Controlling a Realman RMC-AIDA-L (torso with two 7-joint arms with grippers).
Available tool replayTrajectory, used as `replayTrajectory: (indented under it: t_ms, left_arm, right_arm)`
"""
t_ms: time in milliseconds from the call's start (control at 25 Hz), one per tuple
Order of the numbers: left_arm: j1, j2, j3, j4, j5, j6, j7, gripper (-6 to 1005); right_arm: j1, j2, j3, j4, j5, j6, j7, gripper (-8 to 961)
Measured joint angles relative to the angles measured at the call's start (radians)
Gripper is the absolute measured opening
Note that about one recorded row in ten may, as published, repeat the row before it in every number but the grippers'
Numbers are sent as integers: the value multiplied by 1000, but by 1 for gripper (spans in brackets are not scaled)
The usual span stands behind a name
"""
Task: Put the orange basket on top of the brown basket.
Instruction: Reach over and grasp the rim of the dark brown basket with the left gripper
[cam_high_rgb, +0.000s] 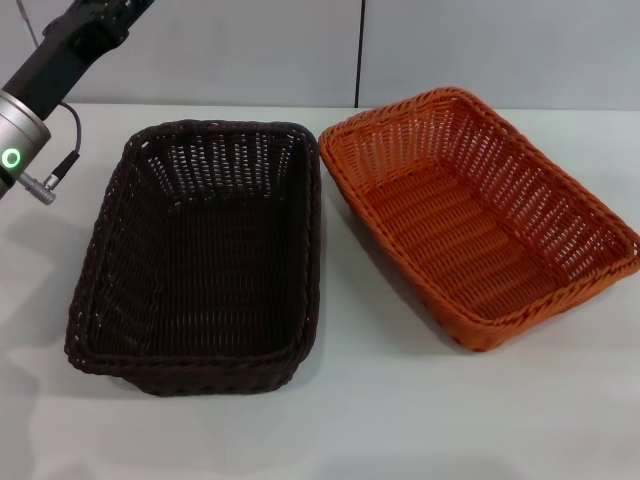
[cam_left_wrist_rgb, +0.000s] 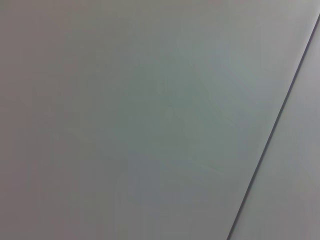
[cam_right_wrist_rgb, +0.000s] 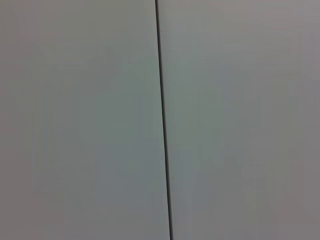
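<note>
On my white table (cam_high_rgb: 400, 420), grey wall behind, sit one brown basket (cam_high_rgb: 200, 260) and one orange basket (cam_high_rgb: 480, 215); my grippers' state I cannot tell

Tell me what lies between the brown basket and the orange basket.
Nothing lies between them. In the head view the brown basket and the orange basket sit side by side on the white table, near corners almost touching, with bare tabletop widening toward the front.
</note>
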Motion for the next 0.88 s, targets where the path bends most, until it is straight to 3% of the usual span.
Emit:
replayTrajectory:
  t_ms: [600, 880]
  left_arm:
    - [0, 2, 5, 0, 2, 7, -12, 812]
    - [-8, 10, 68, -31, 11, 115, -119, 799]
  right_arm:
    - [0, 4, 3, 0, 0, 0, 0, 756]
    - [0, 4, 3, 0, 0, 0, 0, 756]
